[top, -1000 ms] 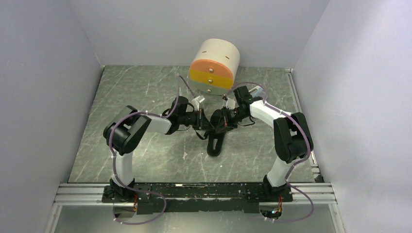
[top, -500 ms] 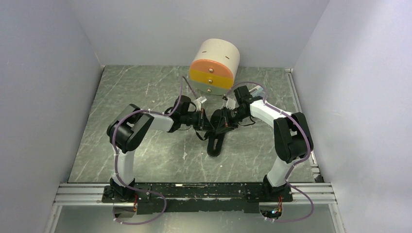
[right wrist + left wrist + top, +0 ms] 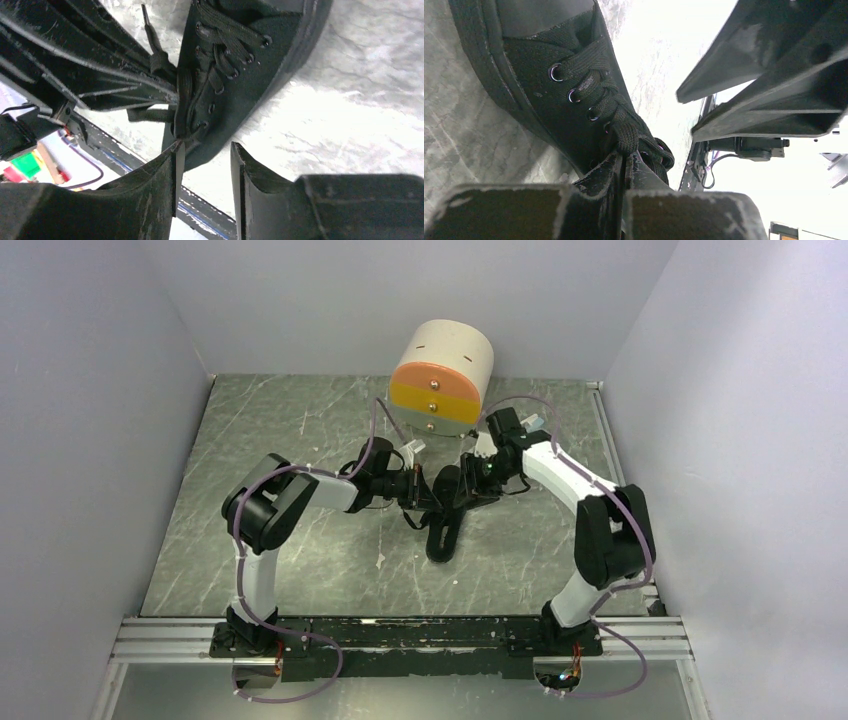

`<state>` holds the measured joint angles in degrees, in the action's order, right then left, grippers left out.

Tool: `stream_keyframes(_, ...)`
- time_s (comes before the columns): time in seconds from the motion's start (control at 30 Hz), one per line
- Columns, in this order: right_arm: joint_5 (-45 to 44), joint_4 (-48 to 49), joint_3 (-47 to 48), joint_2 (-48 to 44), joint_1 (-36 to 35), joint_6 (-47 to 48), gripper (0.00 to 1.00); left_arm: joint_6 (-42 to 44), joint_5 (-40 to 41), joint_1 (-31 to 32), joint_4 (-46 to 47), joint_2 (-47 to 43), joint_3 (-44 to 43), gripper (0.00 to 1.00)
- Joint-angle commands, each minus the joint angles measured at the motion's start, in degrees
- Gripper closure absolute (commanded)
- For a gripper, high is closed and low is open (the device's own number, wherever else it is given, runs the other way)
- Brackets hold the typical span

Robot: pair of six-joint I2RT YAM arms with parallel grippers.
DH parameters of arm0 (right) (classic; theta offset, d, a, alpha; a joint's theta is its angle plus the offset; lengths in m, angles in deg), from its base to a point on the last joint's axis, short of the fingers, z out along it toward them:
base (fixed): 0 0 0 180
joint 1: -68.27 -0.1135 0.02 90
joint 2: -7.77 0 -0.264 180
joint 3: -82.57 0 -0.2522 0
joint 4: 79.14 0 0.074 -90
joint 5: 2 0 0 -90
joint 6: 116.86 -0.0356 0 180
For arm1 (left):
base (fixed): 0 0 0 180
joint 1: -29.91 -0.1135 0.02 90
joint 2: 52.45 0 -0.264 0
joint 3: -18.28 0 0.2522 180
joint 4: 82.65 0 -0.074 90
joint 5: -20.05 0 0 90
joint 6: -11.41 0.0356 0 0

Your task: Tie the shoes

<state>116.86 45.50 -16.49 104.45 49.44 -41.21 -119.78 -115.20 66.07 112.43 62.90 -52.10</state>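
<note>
The small black shoe (image 3: 440, 540) lies on the marble floor between both arms, toe away from the arms' bases. My left gripper (image 3: 428, 492) reaches in from the left and is shut on a black lace (image 3: 625, 136) just above the eyelets; the left gripper (image 3: 624, 161) shows its jaws pressed together around that lace. My right gripper (image 3: 463, 490) hovers at the shoe's right side. In the right wrist view the right gripper (image 3: 206, 152) stands open with nothing between its fingers, just off the shoe (image 3: 240, 75). A loose lace end (image 3: 148, 114) hangs below the left fingers (image 3: 100, 75).
A round beige drawer box (image 3: 443, 380) with orange and yellow fronts stands just behind the grippers. Grey walls close in on three sides. The metal rail (image 3: 400, 638) holding the arm bases runs along the near edge.
The right gripper has gone from shut to open, letting go of the lace, and its arm has lifted slightly toward the back right. The left gripper stays shut on its lace.
</note>
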Motion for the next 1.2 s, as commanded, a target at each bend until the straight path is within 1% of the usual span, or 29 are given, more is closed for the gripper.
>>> stream_keyframes(0.0,-6.1,-1.5,-2.3,-6.5,-0.5,-1.1,0.57,-0.2,-1.5,0.4,0.2,1.7,-1.3,0.95)
stream_keyframes(0.1,-4.0,2.7,-5.8,-11.1,-2.8,-6.0,0.58,-0.7,-1.9,0.4,1.0,2.0,-1.1,0.95)
stream_keyframes(0.17,-3.8,7.5,-8.8,-13.8,-5.1,-11.4,0.59,-0.8,-2.1,0.4,1.3,2.1,-1.2,0.95)
stream_keyframes(0.33,-9.9,15.8,-14.0,-16.8,-11.6,-25.0,0.6,-1.2,-2.8,0.3,1.8,2.2,-1.1,0.95)
stream_keyframes(0.4,-14.0,17.5,-15.6,-17.7,-13.3,-29.4,0.6,-1.1,-2.9,0.3,1.7,2.2,-1.2,0.95)
stream_keyframes(0.47,-17.7,18.2,-16.6,-17.9,-14.5,-32.5,0.63,-0.8,-3.1,0.3,1.2,2.4,-1.3,0.95)
stream_keyframes(0.57,-22.0,17.1,-16.5,-16.9,-15.9,-34.2,0.65,-0.9,-3.4,0.3,1.7,2.2,-0.8,0.95)
stream_keyframes(0.67,-24.9,16.5,-16.3,-15.9,-17.3,-35.2,0.64,-0.8,-3.4,0.2,1.6,2.1,-0.6,0.95)
stream_keyframes(0.83,-27.8,15.6,-15.9,-14.6,-18.5,-36.7,0.64,-2.1,-3.7,0.2,3.5,2.2,-0.4,0.95)
stream_keyframes(0.93,-28.7,14.3,-15.3,-14.2,-19.0,-37.2,0.64,-1.9,-3.7,0.2,3.4,2.2,-0.6,0.95)
stream_keyframes(1.0,-30.8,14.0,-15.4,-14.4,-19.3,-37.6,0.63,-1.7,-3.6,0.3,3.0,2.2,-0.8,0.95)
stream_keyframes(1.17,-31.8,16.5,-17.6,-15.0,-19.8,-38.5,0.63,-2.1,-3.8,0.2,3.7,2.2,-0.3,0.95)
